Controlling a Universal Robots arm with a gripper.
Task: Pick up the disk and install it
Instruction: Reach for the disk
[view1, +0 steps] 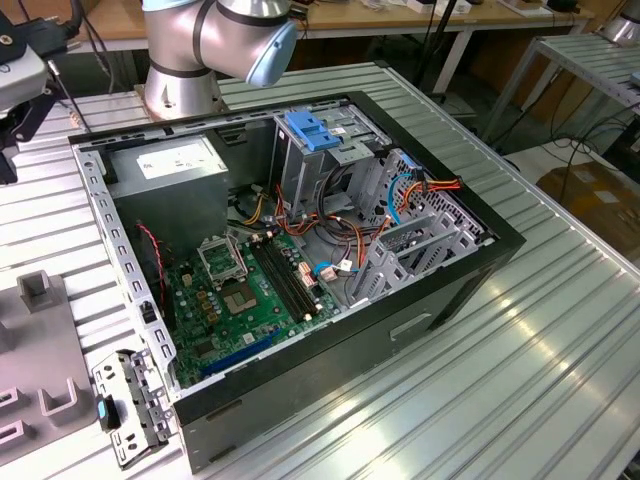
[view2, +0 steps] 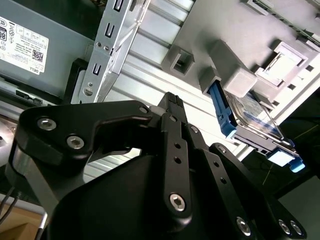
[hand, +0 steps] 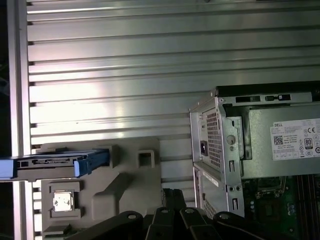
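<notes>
A ribbed metal table (view1: 560, 330) spans the exterior view. An open black computer case (view1: 440, 300) lies on its side at the centre, its inside facing up. The silver robot arm (view1: 200, 40) rises from the table at eleven o'clock from the case.

Inside the case, a green circuit board (view1: 240, 295) sits at seven o'clock and a grey power supply (view1: 170, 165) at ten o'clock. A pale-blue plastic plate (view1: 310, 130) tops the drive cage at twelve o'clock.

A grey holder (view1: 45, 340) lies flat on the table at eight o'clock of that view. A perforated metal bracket (view1: 125, 405) lies beside it at seven o'clock.

In the second wrist view the disk (view2: 252, 117), dark with a bright blue frame, stands on edge in a slot of the holder. The black gripper (view2: 172, 100) hangs above the table near the holder, apart from the disk. Its fingers are pressed together on nothing.
</notes>
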